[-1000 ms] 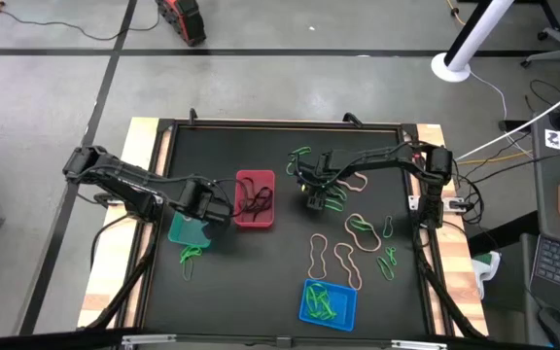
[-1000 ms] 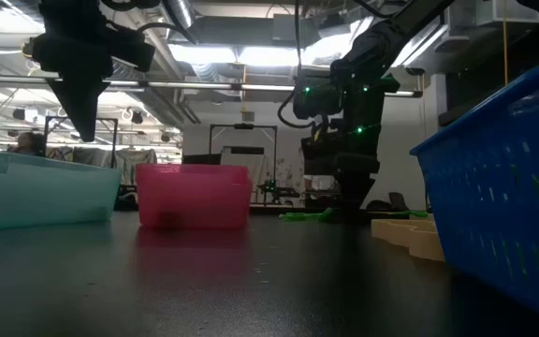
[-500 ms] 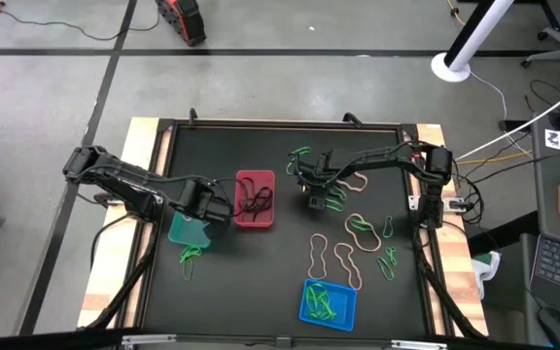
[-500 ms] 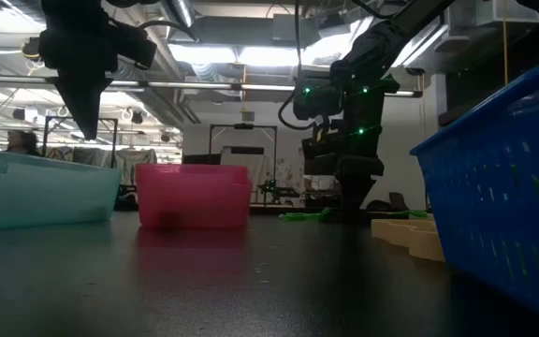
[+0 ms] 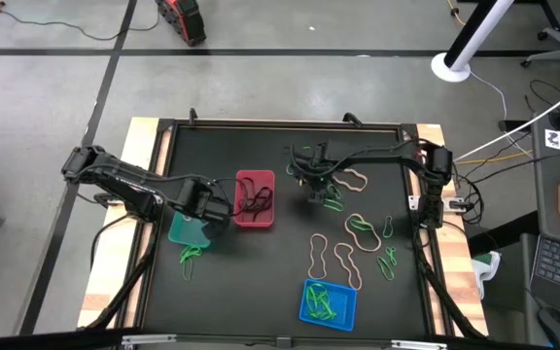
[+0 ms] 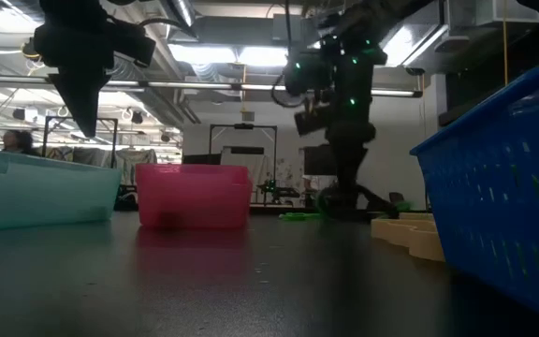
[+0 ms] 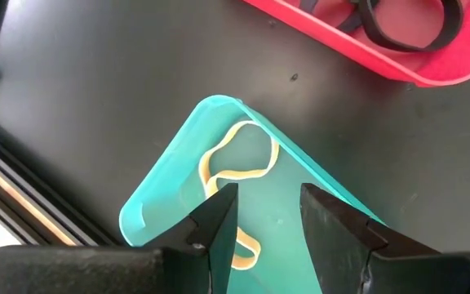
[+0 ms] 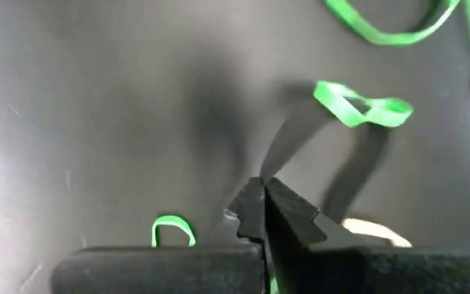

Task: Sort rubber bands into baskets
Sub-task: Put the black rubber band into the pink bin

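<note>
From above, I'm mid-pick: right claw (image 5: 316,190) is over the green rubber bands (image 5: 331,199) beside the red basket (image 5: 255,199); next I carry to the blue basket (image 5: 328,303). Right wrist: fingers pressed together, a catch unconfirmed. Left wrist: left claw (image 7: 269,214) spread over the teal basket (image 7: 170,196).

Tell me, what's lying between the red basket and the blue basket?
Tan bands: in the high view they lie on the dark mat between the red basket and blue basket.
</note>
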### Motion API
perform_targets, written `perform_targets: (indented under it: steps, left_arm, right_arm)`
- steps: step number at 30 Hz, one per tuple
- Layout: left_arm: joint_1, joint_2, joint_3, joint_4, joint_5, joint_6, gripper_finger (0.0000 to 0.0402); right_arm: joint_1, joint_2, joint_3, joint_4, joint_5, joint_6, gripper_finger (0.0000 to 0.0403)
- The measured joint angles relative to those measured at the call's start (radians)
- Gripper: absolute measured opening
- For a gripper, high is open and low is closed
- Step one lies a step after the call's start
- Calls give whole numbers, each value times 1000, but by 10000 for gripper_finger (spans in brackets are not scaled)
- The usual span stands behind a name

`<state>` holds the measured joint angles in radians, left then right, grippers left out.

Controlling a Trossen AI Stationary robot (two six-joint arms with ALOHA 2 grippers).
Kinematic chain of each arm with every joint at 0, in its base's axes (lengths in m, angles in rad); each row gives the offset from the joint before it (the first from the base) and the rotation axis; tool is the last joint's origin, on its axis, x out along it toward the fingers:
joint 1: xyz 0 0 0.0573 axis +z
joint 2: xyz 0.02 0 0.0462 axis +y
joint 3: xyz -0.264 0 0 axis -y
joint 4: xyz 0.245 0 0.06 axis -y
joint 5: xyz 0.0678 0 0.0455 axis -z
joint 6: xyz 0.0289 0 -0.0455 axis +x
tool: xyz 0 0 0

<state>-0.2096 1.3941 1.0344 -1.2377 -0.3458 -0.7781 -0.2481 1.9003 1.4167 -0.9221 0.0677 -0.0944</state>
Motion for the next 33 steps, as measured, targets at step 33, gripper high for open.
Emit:
perform_targets:
  steps: [33]
  left_arm:
    - [1, 0, 0, 27, -137, 52, 130]
  right_arm:
    - [98, 0, 464, 243, -332, -24, 2]
